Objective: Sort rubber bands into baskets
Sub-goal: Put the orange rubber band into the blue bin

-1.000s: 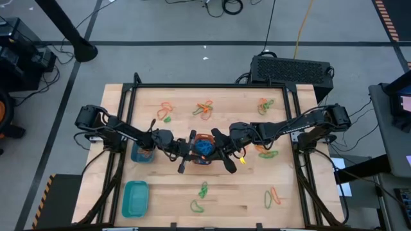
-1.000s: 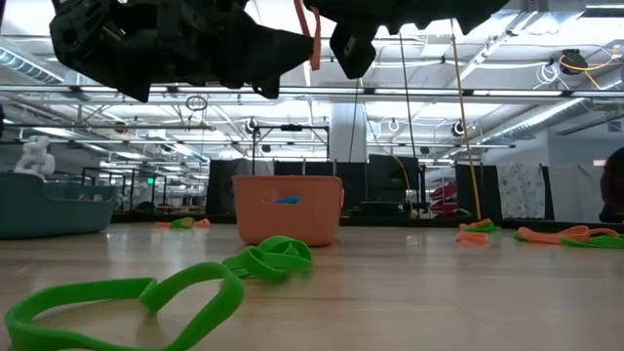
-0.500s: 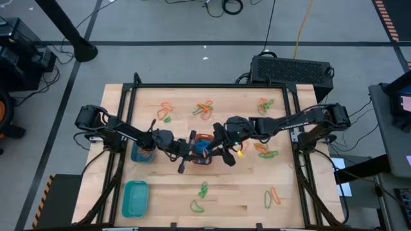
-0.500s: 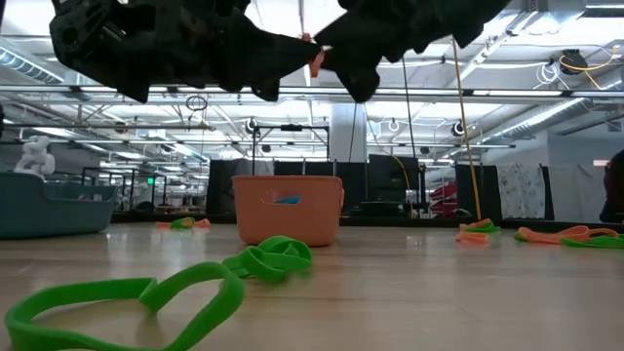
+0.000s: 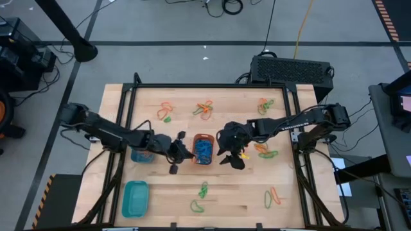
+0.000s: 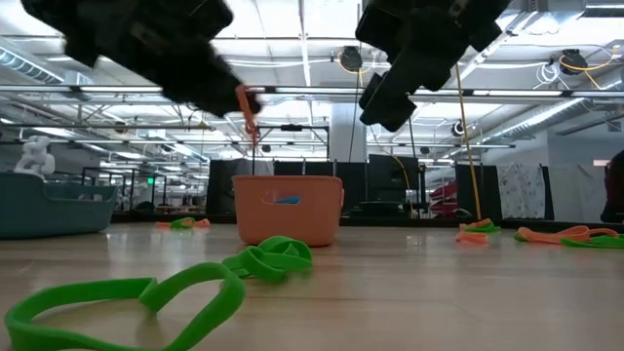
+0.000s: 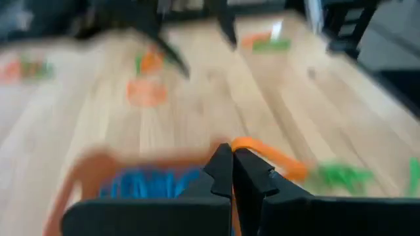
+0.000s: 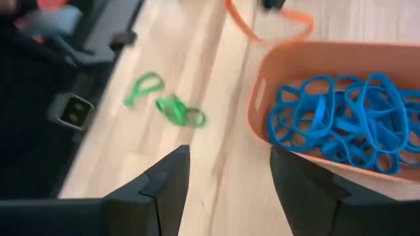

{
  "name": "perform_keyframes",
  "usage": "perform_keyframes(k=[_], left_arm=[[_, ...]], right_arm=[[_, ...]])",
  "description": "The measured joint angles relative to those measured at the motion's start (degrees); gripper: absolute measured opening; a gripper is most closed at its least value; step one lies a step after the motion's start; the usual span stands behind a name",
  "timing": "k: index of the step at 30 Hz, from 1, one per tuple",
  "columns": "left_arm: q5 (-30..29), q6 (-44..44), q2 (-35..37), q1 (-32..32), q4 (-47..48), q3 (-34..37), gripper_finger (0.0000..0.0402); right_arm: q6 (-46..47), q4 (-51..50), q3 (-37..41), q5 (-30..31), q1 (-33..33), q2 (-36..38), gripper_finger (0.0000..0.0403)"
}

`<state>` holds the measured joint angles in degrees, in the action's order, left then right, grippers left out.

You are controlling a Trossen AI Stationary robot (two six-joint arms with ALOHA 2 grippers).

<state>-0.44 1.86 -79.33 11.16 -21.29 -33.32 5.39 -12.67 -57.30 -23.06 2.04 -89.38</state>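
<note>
1. Our left gripper is squeezing shut on an orange rubber band, and the band is hanging down from its tips.
2. In the low view the band is dangling just above the rim of the orange basket. In the high view the left gripper is sitting just beside that basket, on its left.
3. Blue rubber bands are filling the orange basket, so we are thinking this orange band may belong in a different basket.
4. The small blue basket is just to the left of our left gripper, and the teal basket is lying nearer the front edge of the worktop.
5. Our right gripper is holding its fingers wide apart with nothing in them, just on the right of the orange basket.
6. Our left arm is the nearer one to both other baskets.
</note>
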Motion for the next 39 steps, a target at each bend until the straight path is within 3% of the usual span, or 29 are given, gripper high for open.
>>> perform_keyframes(k=[6,10,14,23,30,39], left_arm=[[-11.05,-13.85,12.03,5.10,26.00,0.00,0.0001],[-16.25,-20.64,18.04,8.31,35.01,0.00,0.0001],[-18.00,-27.77,21.12,10.48,44.93,-0.02,0.0001],[-19.44,-55.37,22.62,11.50,76.57,0.00,0.0001],[-19.45,-62.87,22.60,11.48,85.35,0.00,0.0004],[-15.69,-62.75,22.58,11.48,84.68,0.00,0.0012]], right_arm=[[-2.25,1.41,0.00,2.15,3.26,0.00,0.0203],[-1.83,1.48,0.00,2.15,4.78,0.00,0.0203],[-0.90,1.53,0.00,2.18,5.95,0.00,0.0203],[-0.05,4.07,-0.02,2.21,7.11,0.00,0.0203],[-0.07,4.73,-0.02,2.24,7.09,0.00,0.0203],[-0.22,4.50,-0.02,2.24,7.09,0.00,0.0203]])
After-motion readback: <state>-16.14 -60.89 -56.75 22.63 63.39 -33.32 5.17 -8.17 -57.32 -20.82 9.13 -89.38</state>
